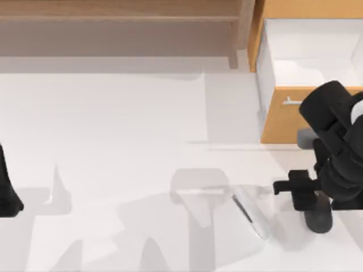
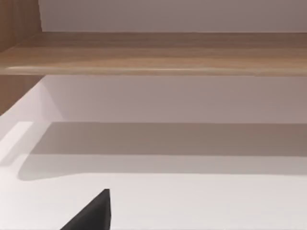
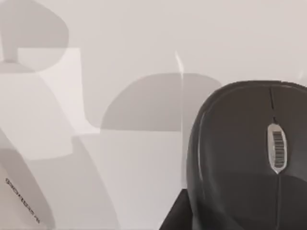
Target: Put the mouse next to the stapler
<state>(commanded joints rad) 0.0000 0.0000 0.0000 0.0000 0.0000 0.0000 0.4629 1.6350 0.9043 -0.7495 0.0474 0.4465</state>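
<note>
Currently the right claw grips the mouse just beside the stapler.

The mouse looks like smooth dark grey plastic with a soft sheen. The stapler is glossy white with a silvery metallic edge. The counter is smooth matt white; the shelf is wood-grained.

I see bright, even light; soft grey overlapping shadows sprawl across the white tabletop, without glare.
</note>
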